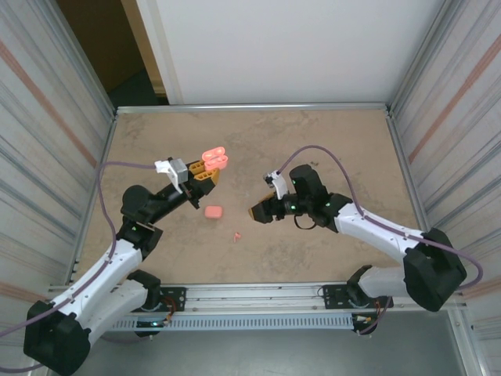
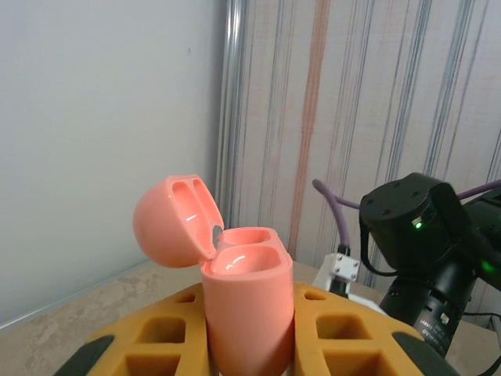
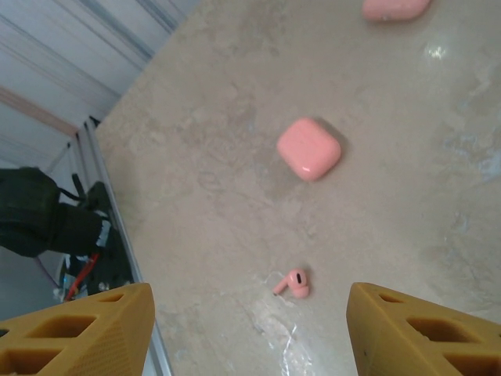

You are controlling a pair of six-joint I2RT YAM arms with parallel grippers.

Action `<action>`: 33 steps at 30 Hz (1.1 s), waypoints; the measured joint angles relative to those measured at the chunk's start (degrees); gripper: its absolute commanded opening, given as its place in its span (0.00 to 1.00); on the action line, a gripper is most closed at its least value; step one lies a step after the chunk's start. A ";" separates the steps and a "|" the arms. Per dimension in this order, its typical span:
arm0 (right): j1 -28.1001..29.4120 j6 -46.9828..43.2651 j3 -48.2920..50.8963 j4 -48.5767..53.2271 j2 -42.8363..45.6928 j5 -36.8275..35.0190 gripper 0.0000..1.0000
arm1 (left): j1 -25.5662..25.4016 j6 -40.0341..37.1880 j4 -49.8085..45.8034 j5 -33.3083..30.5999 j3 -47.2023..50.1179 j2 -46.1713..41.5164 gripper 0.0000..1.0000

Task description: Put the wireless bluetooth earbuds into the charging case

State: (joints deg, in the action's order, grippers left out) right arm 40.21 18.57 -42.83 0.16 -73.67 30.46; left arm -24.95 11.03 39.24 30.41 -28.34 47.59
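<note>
Left gripper (image 1: 211, 171) clamped on open pink charging case (image 2: 246, 313), lid hinged back, held off the beige marbled tabletop (image 1: 329, 141). Right gripper (image 3: 250, 329) fingers spread, empty, over one earbud (image 3: 294, 283) lying on the surface near a closed pink case (image 3: 309, 147). Ribbed metal side walls (image 1: 47, 117), white rear panel (image 1: 297, 47).

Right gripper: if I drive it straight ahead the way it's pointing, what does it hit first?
Probably the table top, beyond the loose earbud lying just ahead between the right gripper's open fingers. The closed pink case sits near that line. Depth is unclear, so it may touch the case first.
</note>
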 measured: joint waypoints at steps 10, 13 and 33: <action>2.73 -3.45 -3.63 3.82 -9.75 1.01 0.56 | 0.00 0.37 -0.07 0.13 -0.04 -1.29 0.00; 3.63 -4.52 -6.03 4.79 -12.63 1.16 0.54 | 0.00 0.37 -0.07 0.11 -0.04 -1.53 0.00; 8.20 -9.22 -18.16 13.97 -29.14 1.20 0.46 | 0.00 -0.35 -3.08 0.13 -0.72 -3.41 0.00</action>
State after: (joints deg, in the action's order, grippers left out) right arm 48.40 9.34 -60.99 14.13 -102.80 31.66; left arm -24.95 10.68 36.16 30.55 -29.06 44.18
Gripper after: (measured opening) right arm 0.458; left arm 0.218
